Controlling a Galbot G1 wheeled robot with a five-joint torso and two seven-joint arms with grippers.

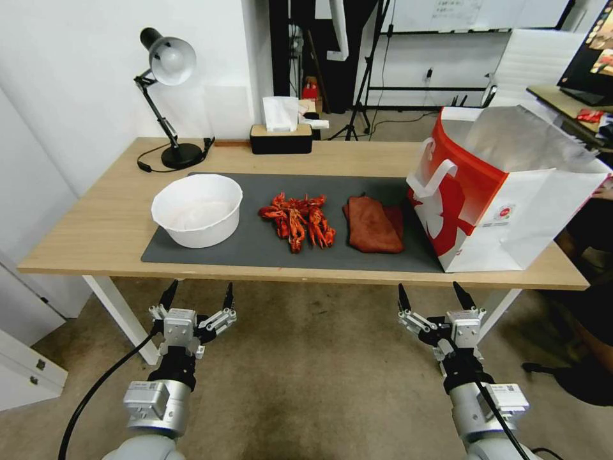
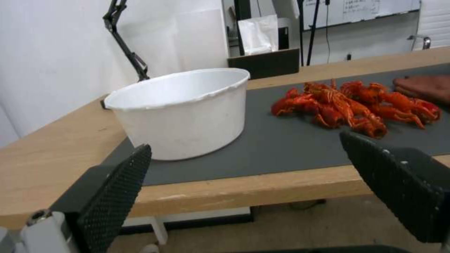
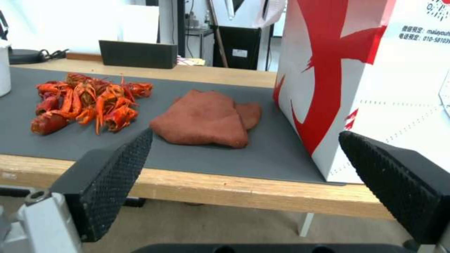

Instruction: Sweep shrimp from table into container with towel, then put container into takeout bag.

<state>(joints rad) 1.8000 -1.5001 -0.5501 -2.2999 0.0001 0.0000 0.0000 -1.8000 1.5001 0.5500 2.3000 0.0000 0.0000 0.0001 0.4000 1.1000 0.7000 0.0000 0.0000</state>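
**While both arms wait below the desk edge, the desk is laid out and untouched**

While the left end effector [image 1: 198, 295] hangs in front of the desk [image 1: 96, 223], below its near edge at about 7 o'clock in the head view, its two fingers stand spread wide with nothing between them. The right end effector [image 1: 433, 295] sits at about 5 o'clock, also below the near edge, its fingers likewise spread apart and holding nothing.

On the desk lies a dark grey mat [image 1: 357, 255], and the task's things rest on it in a row. The container [image 1: 198, 209], a round white bowl, stands upright at the mat's 9 o'clock end, nothing visible inside it. At the mat's centre lies the shrimp [image 1: 298, 220], a loose red-orange heap, apart from the container. Just beside the heap, toward 3 o'clock, the towel [image 1: 373, 223] lies flat and folded, not touching the shrimp. The takeout bag [image 1: 504, 191] stands upright at the 3 o'clock end, mouth open, silver lining showing, its lower corner on the mat near the towel.

At the desk's far side, toward 12 o'clock, a black tissue box [image 1: 281, 137] sits with white tissue standing up from it. A black desk lamp [image 1: 167, 96] stands at about 10 o'clock, its base off the mat.
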